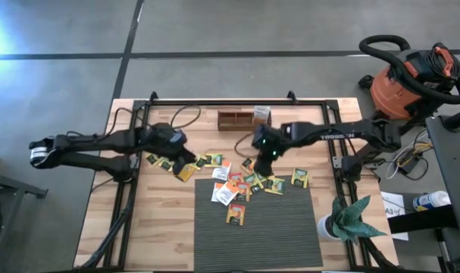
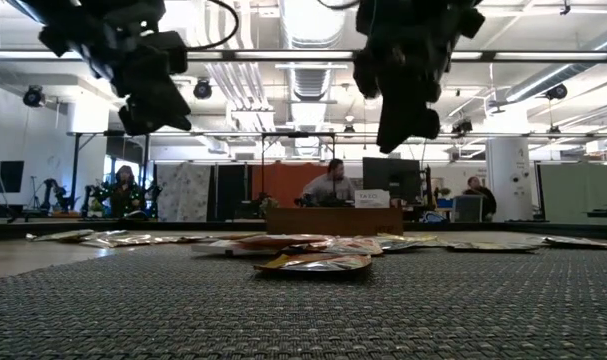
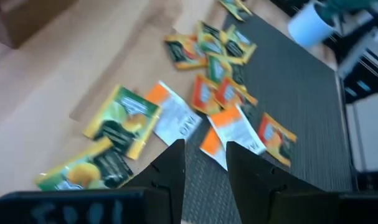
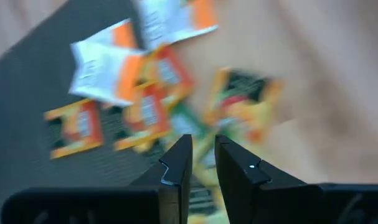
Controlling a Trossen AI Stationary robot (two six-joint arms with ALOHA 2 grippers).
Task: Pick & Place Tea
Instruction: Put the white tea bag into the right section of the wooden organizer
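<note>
Several flat square tea sachets (image 1: 248, 182) lie scattered over the wood table and the far edge of the dark mat, yellow-green, orange and white. One orange sachet (image 1: 235, 214) lies alone on the mat. My left gripper (image 1: 186, 159) hovers open above a yellow-green sachet (image 1: 188, 173) at the heap's left end; its wrist view shows the fingers (image 3: 173, 165) empty over yellow-green sachets (image 3: 123, 121). My right gripper (image 1: 264, 163) hangs narrowly open over the middle of the heap (image 4: 151, 93). In the low view both grippers (image 2: 153, 105) (image 2: 403, 115) hang clear above the sachets (image 2: 313, 262).
A brown wooden tray (image 1: 237, 119) sits at the table's far edge. The dark ribbed mat (image 1: 283, 227) covers the near middle. A potted plant in a white cup (image 1: 343, 221) stands at the mat's right edge. A metal frame rail (image 1: 237, 101) borders the table.
</note>
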